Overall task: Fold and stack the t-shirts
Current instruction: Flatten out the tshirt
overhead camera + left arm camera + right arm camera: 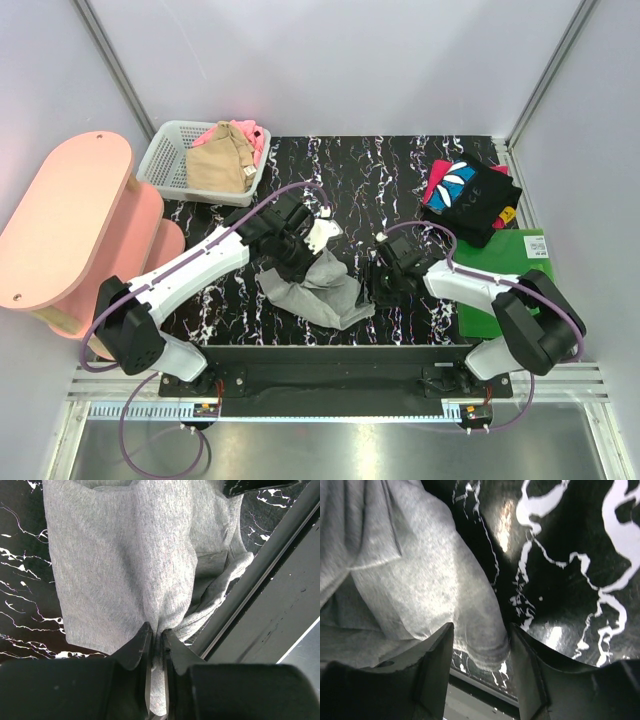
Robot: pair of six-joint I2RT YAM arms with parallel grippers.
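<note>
Two grippers at grey shirt (pixel 325 292), bunched well right of basket (pixel 160 160): left gripper (pixel 156 636) clamped on fold, right gripper (pixel 480 640) spread open astride edge. Likely soft, limp, light; best taken at corners.

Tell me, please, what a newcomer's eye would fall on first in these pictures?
The crumpled grey t-shirt lies in the middle with both arms on it: the left gripper is pinched shut on a fold, the right gripper open astride another. Next come the black printed t-shirt at the far right and the white basket at the far left, holding a tan t-shirt and a pink one.
</note>
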